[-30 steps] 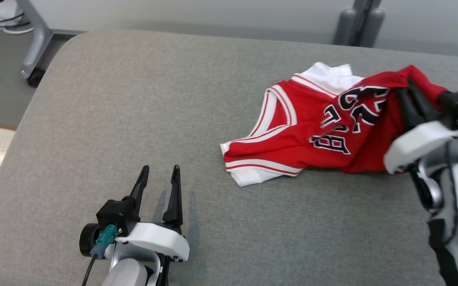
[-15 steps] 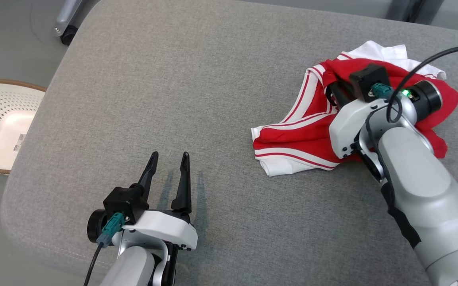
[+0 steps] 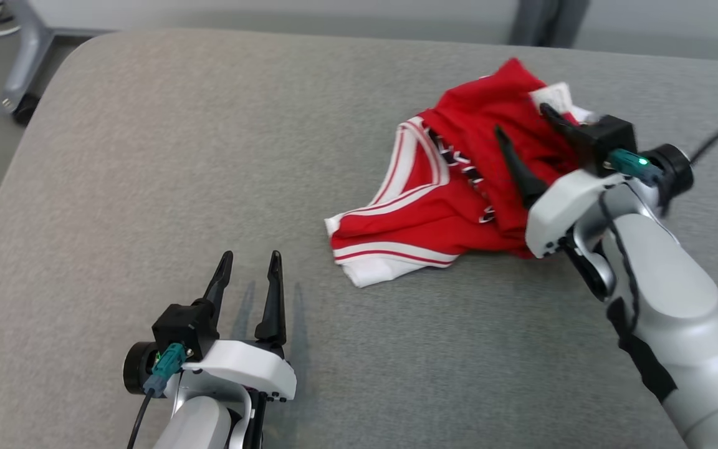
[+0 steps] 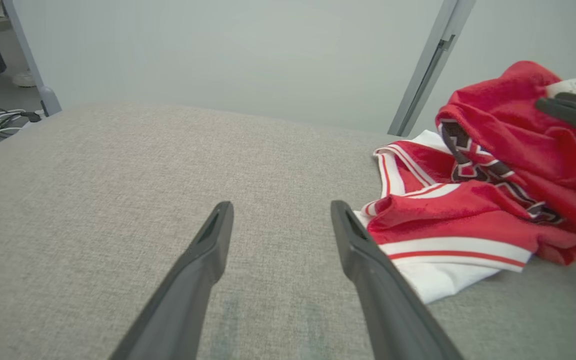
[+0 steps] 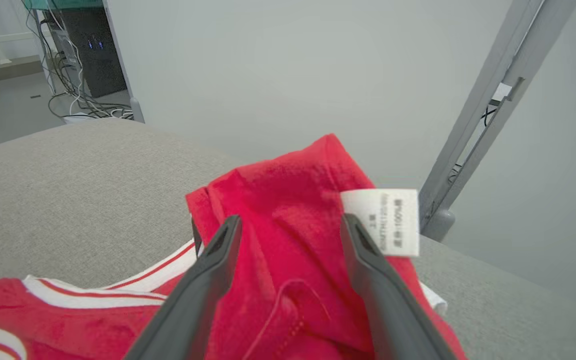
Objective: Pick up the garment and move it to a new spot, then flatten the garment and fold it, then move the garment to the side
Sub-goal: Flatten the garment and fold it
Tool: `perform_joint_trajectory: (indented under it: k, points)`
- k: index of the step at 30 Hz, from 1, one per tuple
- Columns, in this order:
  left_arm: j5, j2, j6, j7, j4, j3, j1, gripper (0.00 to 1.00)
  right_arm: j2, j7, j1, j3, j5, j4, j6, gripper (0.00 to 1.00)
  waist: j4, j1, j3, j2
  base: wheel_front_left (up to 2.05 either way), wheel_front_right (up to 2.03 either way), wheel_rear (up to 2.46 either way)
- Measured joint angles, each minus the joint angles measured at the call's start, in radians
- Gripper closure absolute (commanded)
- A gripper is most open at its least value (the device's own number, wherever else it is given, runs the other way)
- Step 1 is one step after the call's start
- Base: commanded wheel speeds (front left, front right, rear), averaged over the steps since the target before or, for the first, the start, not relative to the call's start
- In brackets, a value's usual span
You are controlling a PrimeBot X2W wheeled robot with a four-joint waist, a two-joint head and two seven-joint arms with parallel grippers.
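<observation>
Red jersey (image 3: 434, 206) crumpled on the right half of the grey cushion (image 3: 209, 125), long axis from white-trimmed near-left hem to raised far-right hump. Right gripper (image 3: 520, 118) spread astride that hump, pinching nothing, clearly nearer; left gripper (image 3: 252, 254) spread, empty, well apart leftward.

The worktop (image 3: 209, 156) is padded, covered in grey woven cloth, with rounded corners. A red jersey (image 3: 415, 218) with white trim lies crumpled on its right half, one part heaped up, its white-banded edge flat toward the near side.
</observation>
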Motion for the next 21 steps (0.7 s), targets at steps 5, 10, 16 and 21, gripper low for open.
perform_joint_trajectory:
  k: [5, 10, 16, 21]
  points:
    - [0.012, 0.0, -0.008, 0.0, 0.008, 0.001, 0.015, 0.0, -0.048, -0.019, 0.078, -0.047, 0.02, -0.071, 0.0, 0.0, -0.05, 0.0, -0.028, 0.0, 0.0, 0.0, 0.0]
    - [0.017, 0.0, -0.01, 0.0, 0.01, 0.0, 0.018, 0.0, -0.091, -0.024, 0.22, -0.132, 0.03, -0.136, 0.0, 0.0, -0.086, 0.0001, -0.055, 0.0, 0.0, 0.0, 0.0]
    - [0.025, 0.0, -0.017, 0.0, 0.016, -0.001, 0.027, 0.0, -0.113, 0.008, 0.332, -0.16, -0.071, -0.173, 0.0, 0.0, -0.086, 0.0, -0.05, 0.0, 0.0, 0.0, 0.0]
    - [0.027, 0.0, -0.018, 0.0, 0.018, -0.001, 0.027, 0.0, -0.095, 0.031, 0.352, -0.162, -0.133, -0.181, 0.0, 0.0, -0.071, 0.0, -0.038, 0.0, 0.0, 0.0, 0.0]
